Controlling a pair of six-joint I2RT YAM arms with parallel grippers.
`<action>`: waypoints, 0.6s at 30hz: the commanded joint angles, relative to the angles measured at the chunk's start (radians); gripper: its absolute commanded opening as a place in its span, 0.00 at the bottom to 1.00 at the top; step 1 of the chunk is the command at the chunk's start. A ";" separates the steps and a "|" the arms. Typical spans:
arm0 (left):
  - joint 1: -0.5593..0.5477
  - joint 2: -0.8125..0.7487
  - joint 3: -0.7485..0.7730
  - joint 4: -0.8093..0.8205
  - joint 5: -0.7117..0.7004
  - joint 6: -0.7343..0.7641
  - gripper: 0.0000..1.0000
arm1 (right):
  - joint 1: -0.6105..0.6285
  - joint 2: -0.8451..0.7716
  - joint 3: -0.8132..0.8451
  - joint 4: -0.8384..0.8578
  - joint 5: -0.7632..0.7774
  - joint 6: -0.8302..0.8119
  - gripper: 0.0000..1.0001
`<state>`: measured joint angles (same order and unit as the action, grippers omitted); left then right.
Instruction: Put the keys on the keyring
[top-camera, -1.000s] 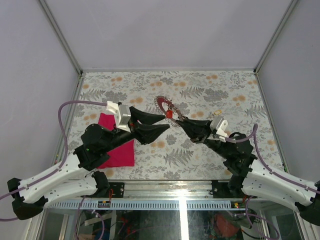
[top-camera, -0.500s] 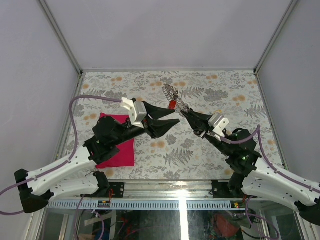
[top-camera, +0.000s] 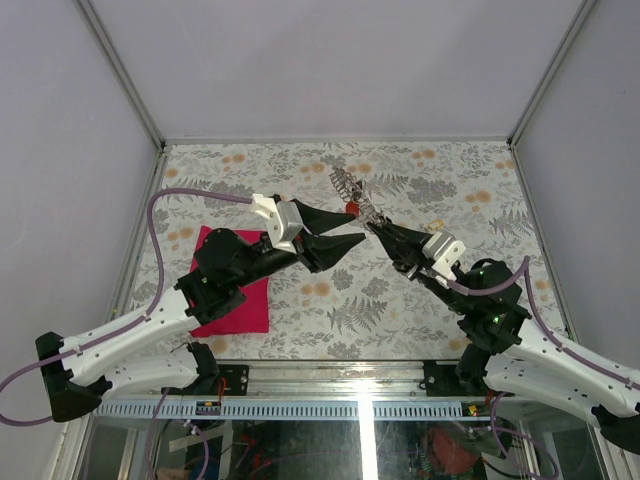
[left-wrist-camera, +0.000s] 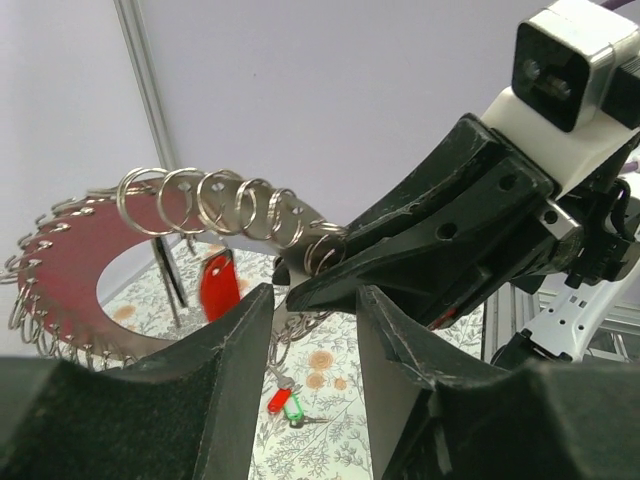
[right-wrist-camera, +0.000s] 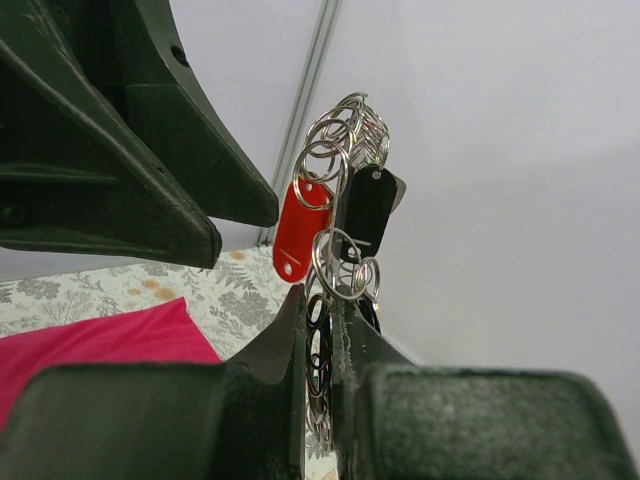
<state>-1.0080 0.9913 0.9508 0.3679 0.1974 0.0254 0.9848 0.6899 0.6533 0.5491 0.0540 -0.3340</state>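
Observation:
The keyring (top-camera: 346, 186) is a red ring-shaped plate (left-wrist-camera: 70, 262) edged with several silver split rings (left-wrist-camera: 215, 198). It hangs in the air, with my right gripper (top-camera: 373, 227) shut on its rings (right-wrist-camera: 318, 295). A red tag (right-wrist-camera: 300, 230) and a black tag (right-wrist-camera: 370, 212) dangle from it. My left gripper (top-camera: 355, 227) is open and empty, its tips just left of the right gripper's tip (left-wrist-camera: 313, 300). Two keys lie on the table below, one with a red head (left-wrist-camera: 277, 400) and one with a green head (left-wrist-camera: 292, 407).
A magenta cloth (top-camera: 235, 300) lies on the floral table (top-camera: 450, 180) under my left arm, also seen in the right wrist view (right-wrist-camera: 100, 340). Metal frame posts (top-camera: 120, 70) and pale walls enclose the table on three sides.
My left arm has reached right and forward, bringing its open jaws up to the keyring. My right gripper has lifted and turned the keyring towards the back of the table.

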 joint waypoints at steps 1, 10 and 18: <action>-0.004 -0.004 0.030 0.087 -0.038 0.022 0.39 | 0.004 -0.033 0.059 0.091 -0.036 -0.014 0.00; -0.006 0.013 0.047 0.113 -0.041 0.021 0.39 | 0.004 -0.027 0.060 0.080 -0.059 0.005 0.00; -0.005 0.031 0.061 0.130 -0.041 0.019 0.39 | 0.005 -0.032 0.062 0.068 -0.069 0.010 0.00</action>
<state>-1.0080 1.0168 0.9718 0.4110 0.1753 0.0280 0.9848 0.6735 0.6533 0.5491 0.0055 -0.3294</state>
